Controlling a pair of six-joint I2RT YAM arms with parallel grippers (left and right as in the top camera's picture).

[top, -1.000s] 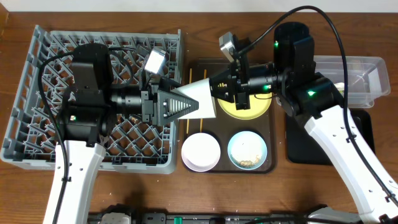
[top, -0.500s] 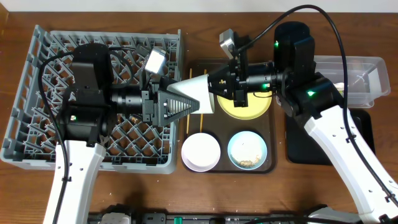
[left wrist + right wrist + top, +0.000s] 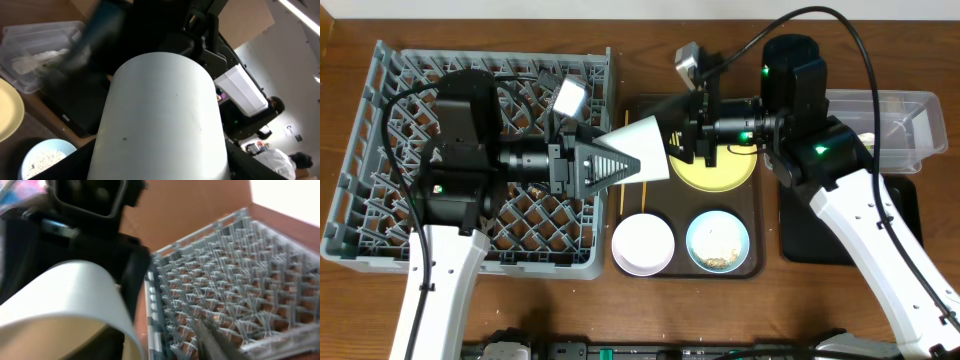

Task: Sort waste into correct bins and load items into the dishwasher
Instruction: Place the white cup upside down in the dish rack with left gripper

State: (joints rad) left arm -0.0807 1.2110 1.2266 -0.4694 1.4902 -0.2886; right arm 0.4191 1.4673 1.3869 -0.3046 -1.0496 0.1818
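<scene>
Over the rack-side edge of the brown serving tray [image 3: 680, 205], the white vessel [image 3: 645, 150] hung on its side in the air. The left gripper [image 3: 632, 160] was clamped on the end away from the tray's middle. From the left wrist the vessel filled the lower middle of the view. The fingers showed only as dark slivers at the bottom corners, so the grip itself was hard to read there.

The right gripper [image 3: 678, 142] sat just beside the vessel's wide rim, above the tray. Its jaws were parted and nothing showed between them. The right wrist view was blurred: one grey finger cut across the bottom, the other was hidden, and the white rim curved past beside it.

Under the vessel, the chopsticks [image 3: 621, 200] along the tray's rack-side edge showed only as two short ends. The yellow plate [image 3: 720, 172] on the tray's far half was partly covered by the right gripper.

On the tray's near half the pinkish-white bowl [image 3: 642, 243] and the light blue bowl [image 3: 718, 242] lay in full view, with crumbs [image 3: 720, 258] in the blue one.

The grey dish rack [image 3: 380, 150] stood just beside the tray, with a thin strip of wood between them. The left arm hid its middle, but the pegs along its outer edges were open.

On the tray's other side, the right arm cut across the clear tub [image 3: 910, 120] and the black tray [image 3: 810, 225]. Something pale lay in the tub, too blurred to name.
</scene>
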